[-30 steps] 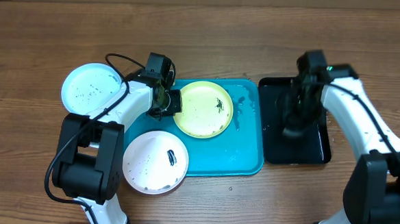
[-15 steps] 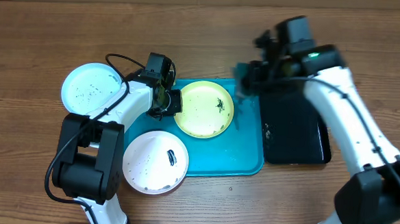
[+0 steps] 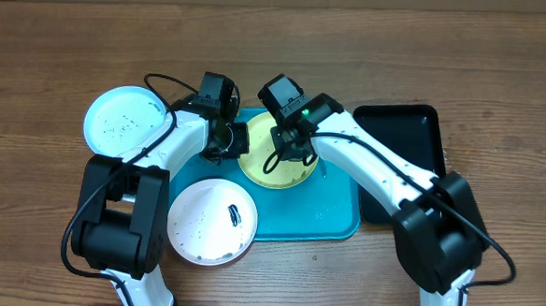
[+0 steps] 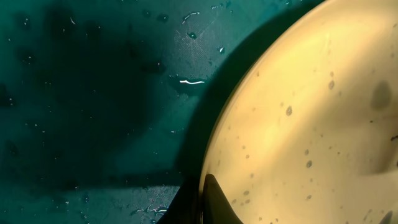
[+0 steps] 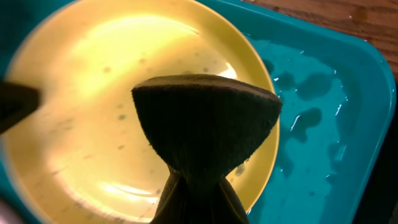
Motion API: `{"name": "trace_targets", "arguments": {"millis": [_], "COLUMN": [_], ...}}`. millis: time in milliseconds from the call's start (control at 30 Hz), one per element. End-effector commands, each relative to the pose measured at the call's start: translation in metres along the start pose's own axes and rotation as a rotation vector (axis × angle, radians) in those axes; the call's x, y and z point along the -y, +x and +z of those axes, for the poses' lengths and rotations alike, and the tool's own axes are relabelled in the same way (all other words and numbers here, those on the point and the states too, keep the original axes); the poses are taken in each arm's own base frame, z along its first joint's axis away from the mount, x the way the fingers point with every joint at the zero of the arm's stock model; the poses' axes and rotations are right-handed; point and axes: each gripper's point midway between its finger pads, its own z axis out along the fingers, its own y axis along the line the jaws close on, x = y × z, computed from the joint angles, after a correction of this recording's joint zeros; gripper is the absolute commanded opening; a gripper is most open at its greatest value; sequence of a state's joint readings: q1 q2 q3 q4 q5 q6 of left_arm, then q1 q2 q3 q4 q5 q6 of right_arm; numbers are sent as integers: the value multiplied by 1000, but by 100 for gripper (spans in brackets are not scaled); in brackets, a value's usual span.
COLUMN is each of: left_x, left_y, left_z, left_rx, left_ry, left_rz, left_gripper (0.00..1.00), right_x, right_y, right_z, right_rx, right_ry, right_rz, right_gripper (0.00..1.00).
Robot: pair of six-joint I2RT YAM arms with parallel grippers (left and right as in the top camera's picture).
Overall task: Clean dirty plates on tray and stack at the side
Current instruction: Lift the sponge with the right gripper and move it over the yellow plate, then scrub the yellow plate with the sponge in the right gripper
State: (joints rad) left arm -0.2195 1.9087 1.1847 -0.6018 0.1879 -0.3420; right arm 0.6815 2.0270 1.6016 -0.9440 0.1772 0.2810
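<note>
Lime-green plate [image 3: 263, 167] half hidden, left end effector [image 3: 231, 141] pinching rim, right end effector [image 5: 196, 196] clamping sponge [image 5: 205, 118]

Lime-green plate [image 3: 257, 165], turquoise tray [image 3: 331, 210], black tray [image 3: 411, 132], dark sponge [image 5: 205, 118], white plate [image 3: 199, 226] with dark smear.

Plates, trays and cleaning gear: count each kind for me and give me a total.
Plates: 3 (lime-green plate, teal-rimmed plate, pinkish-brown-rimmed plate)
Trays: 2 (turquoise tray, black tray)
Sponges: 1 (dark sponge, seen in the right wrist view)
Total: 6
</note>
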Motion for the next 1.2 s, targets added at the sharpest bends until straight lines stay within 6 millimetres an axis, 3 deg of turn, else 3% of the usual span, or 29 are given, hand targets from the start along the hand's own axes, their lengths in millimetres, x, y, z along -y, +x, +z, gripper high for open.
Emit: {"name": "trace_targets", "arguments": {"millis": [0,367,633,967,1167], "left_x": [1,1,1,1,1], "left_y": [3,3,4,4,4], "left_z": [1,1,1,1,1], "left_rx": [-7,-9,-11,-11,-11], "left_ry": [3,2,2,2,2], "left_rz": [-11,-11,-12,-12,-12], "left_gripper": [4,4,4,4,4], "right_x": [19,32,33,20,7], "right_y": [-6,-5,6,28,36], "right_z": [15,30,48,67,72], "right_rx": [11,3,-50,-100,-177], "right_ry": [109,138,40,-49,-224], "right_rz": [21,94,138,140,181], "right_gripper": [4,4,4,4,4]}}
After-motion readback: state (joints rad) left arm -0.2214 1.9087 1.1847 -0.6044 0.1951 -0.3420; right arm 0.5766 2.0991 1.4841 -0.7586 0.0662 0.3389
